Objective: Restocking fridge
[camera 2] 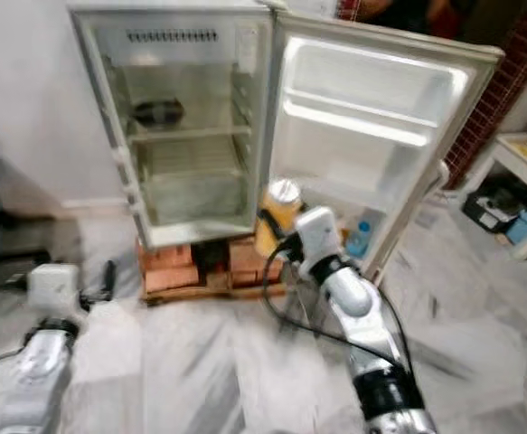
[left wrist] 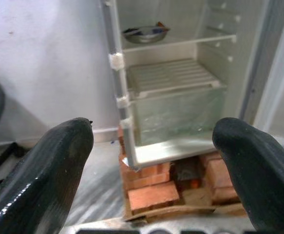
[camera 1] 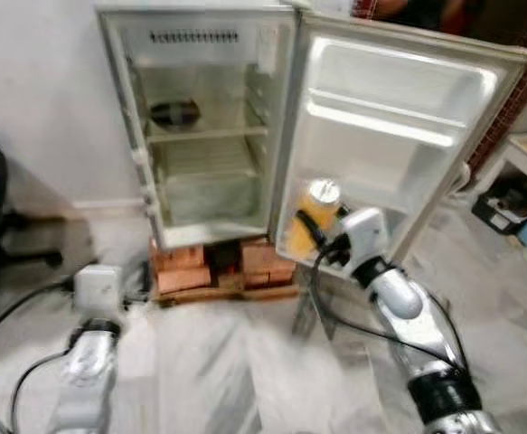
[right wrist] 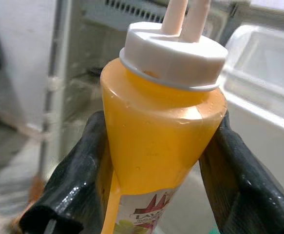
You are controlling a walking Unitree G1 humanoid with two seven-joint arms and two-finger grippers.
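The right gripper [right wrist: 156, 170] has its two black fingers [right wrist: 78, 185] clamped on the body of a yellow squeeze bottle [right wrist: 156, 141], the white cap [right wrist: 173, 56] standing clear above the fingertips, held before the open fridge door [camera 1: 399, 136]. The plastic looks smooth and likely soft, so a firm squeeze could dent it; mid-body seems the safest hold. The left gripper [left wrist: 154, 161] hangs low, fingers apart, empty.
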